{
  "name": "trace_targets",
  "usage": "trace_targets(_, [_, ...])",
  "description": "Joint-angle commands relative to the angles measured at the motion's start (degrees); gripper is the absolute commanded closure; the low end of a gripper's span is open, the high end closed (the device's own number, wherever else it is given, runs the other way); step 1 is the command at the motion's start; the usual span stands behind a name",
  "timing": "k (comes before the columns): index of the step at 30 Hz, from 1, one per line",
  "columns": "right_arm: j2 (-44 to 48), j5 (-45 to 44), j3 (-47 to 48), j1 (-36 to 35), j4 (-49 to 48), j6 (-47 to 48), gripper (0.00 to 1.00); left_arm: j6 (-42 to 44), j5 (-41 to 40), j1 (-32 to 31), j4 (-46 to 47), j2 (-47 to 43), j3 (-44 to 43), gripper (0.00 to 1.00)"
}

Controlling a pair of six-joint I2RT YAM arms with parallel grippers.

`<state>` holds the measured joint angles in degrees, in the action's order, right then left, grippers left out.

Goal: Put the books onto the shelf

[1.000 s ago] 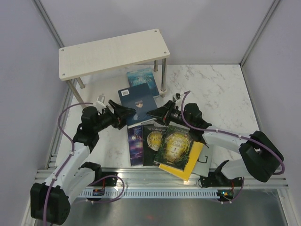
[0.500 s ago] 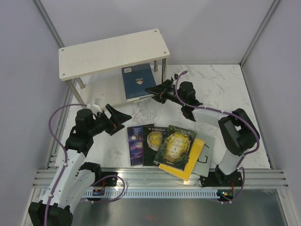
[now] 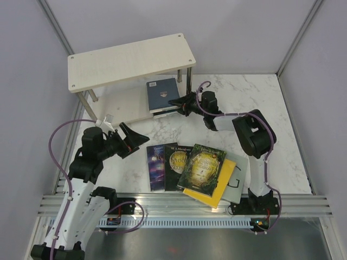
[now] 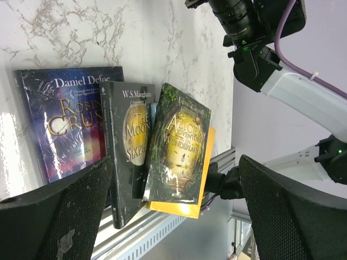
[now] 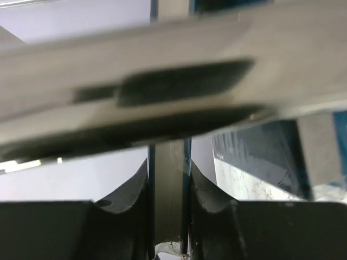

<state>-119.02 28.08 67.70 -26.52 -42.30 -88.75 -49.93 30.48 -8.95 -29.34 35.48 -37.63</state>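
seven books (image 3: 205,165) (visible), one shelf (image 3: 130,59)

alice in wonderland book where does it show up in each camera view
Top external: the Alice book lies lower centre, tilted over the right end of the book row.
Left wrist: the Alice book sits mid-picture, right of the dark Moon and Sixpence book.
Right wrist: not in it.
Shared landmark: the yellow book sticking out under it, in the top and left wrist views.

Robot test cell in a lab

Plain grey panels (image 3: 244,32) walled in a marble-patterned table (image 3: 260,103). The left arm (image 3: 81,179) and right arm (image 3: 255,135) stood bolted to a slotted aluminium rail (image 3: 179,201) at its near edge.
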Motion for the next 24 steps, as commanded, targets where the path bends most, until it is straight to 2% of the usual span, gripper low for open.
trace_targets(1, [-0.06,1.54,4.89,0.95,-10.52,0.15,1.00,4.05,-0.95,0.43,-3.26,-0.42,-2.54,0.01])
trace_targets(3, [-1.47,2.24,5.68,1.21,-9.99,0.33,0.97,4.23,-1.21,0.43,-3.53,-0.50,-2.37,0.01])
trace_targets(4, [-1.91,2.86,5.77,1.21,-9.82,0.59,0.81,4.40,-1.30,0.43,-3.88,-0.42,-2.45,0.01])
trace_targets(5, [-2.18,2.95,5.77,1.30,-9.73,0.68,0.73,4.49,-1.39,0.43,-3.88,-0.33,-2.36,0.01])
trace_targets(6, [-2.27,3.04,5.34,1.30,-9.29,0.94,0.57,4.67,-1.47,0.43,-3.88,-0.24,-2.36,0.01])
trace_targets(10, [-1.74,3.74,2.97,1.65,-8.85,1.39,0.35,4.93,-1.65,0.51,-3.88,0.81,-2.72,0.02])
trace_targets(18, [1.50,7.16,-4.32,2.97,-8.24,0.77,0.15,5.63,-1.65,0.51,-3.53,2.75,-2.63,0.02])
trace_targets(24, [4.15,8.84,-7.84,3.06,-2.53,3.93,0.09,6.42,-1.12,0.51,-2.91,4.15,-1.75,0.02])
